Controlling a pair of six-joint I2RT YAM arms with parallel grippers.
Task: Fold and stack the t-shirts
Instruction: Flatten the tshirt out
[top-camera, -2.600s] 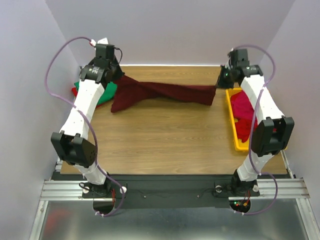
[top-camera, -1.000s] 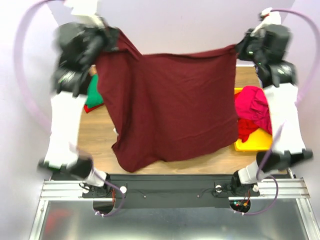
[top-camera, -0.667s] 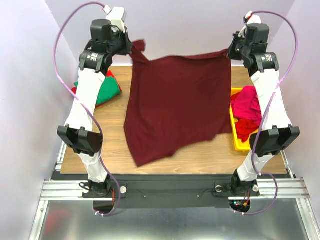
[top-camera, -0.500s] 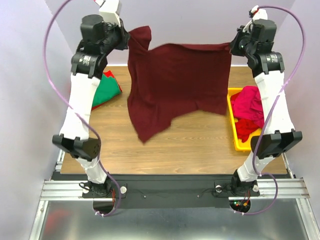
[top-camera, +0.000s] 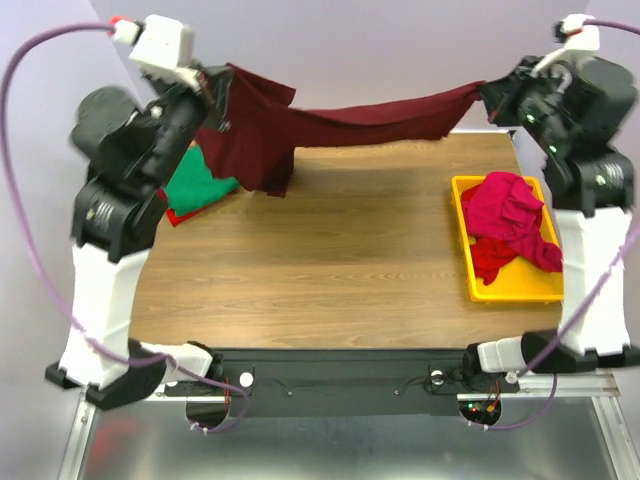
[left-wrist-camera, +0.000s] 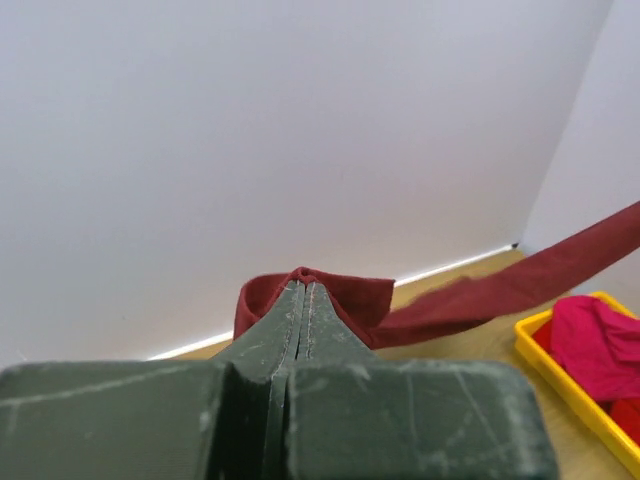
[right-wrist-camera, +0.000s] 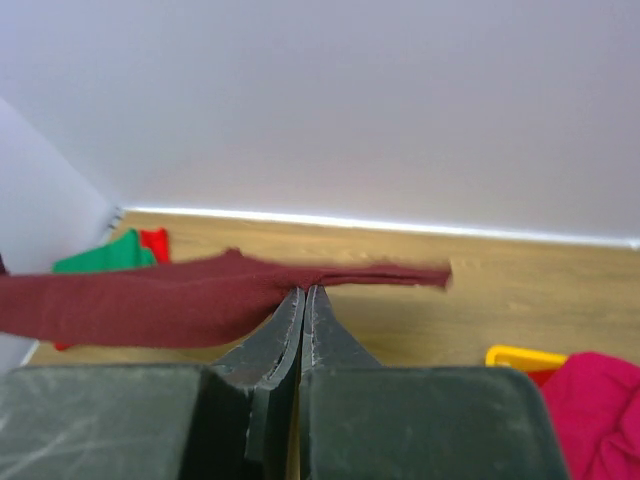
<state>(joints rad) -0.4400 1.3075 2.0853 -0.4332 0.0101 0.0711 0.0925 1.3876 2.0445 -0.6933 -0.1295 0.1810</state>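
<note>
- The dark maroon t-shirt (top-camera: 345, 122) hangs in the air over the far edge of the table (top-camera: 330, 260), strung between the two raised arms like a sagging rope.
- Across the middle the cloth is bunched into a narrow, creased band. Near the left arm it widens and drops in a loose, crumpled flap over the far left of the table.
- The left gripper (top-camera: 213, 88) has its fingers pressed tight on one end of the shirt, and its wrist view shows a small fold of maroon poking past the tips.
- The right gripper (top-camera: 488, 100) is clamped just as tight on the other end, with a short tail of cloth sticking out beyond it.
- A green t-shirt (top-camera: 195, 178) lies on a red one (top-camera: 176, 214) at the far left.
- A bright pink t-shirt (top-camera: 505, 205) and another red shirt (top-camera: 500, 262) lie heaped in the yellow tray (top-camera: 510, 294) on the right.
</note>
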